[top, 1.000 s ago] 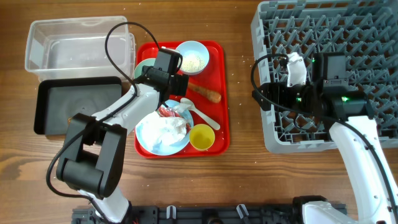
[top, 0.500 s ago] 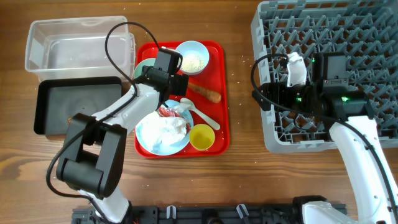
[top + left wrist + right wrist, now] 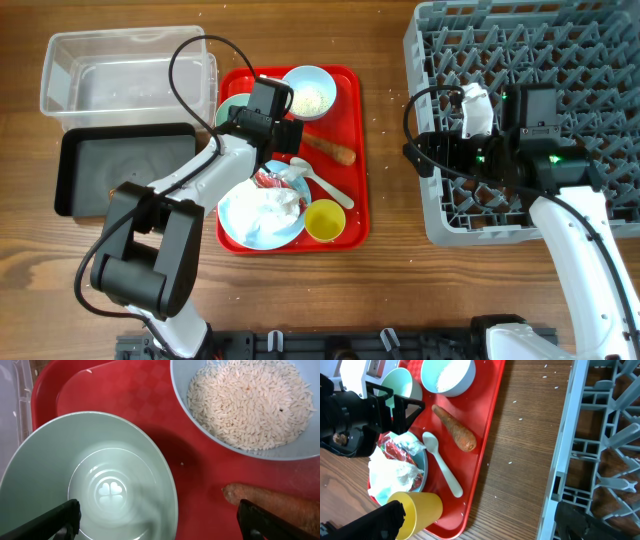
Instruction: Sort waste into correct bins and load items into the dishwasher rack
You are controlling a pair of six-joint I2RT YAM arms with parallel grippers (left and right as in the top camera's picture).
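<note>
Overhead view: the left arm (image 3: 190,180) rises from its base at the near table (image 3: 390,280) edge and slants up and right, its wrist ending over the upper left part of the red serving tray (image 3: 356,130). There the left gripper (image 3: 262,126) hangs over the mint-green bowl's right rim.

Left wrist view: the fingers (image 3: 55,519) sit at the two lower corners, spread wide with nothing between them. The mint-green bowl's right rim lies under the gap; contact cannot be told. The bowl is upright and empty. The white/light-blue bowl (image 3: 179,390), full of rice (image 3: 250,400), stands to its upper right with a strip of tray between them. The carrot piece (image 3: 272,505) lies flat on the tray below the rice bowl.

The right arm (image 3: 575,230) runs up beside the near edge of the dishwasher rack (image 3: 600,60), its wrist turned toward the tray. The right gripper (image 3: 418,152) is at the rack's left wall. In the right wrist view its fingers (image 3: 375,522) are wide apart and hold nothing, with bare table under the gap.

The plate carries the crumpled tissue (image 3: 265,208) and the red wrapper (image 3: 266,180). The white spoon (image 3: 328,186) lies on the tray beside the plate. The yellow cup (image 3: 324,220) stands mouth up near the tray's lower right. The clear tub (image 3: 60,70) and the black tray (image 3: 75,170) sit left of the red tray, the tub farther back.
</note>
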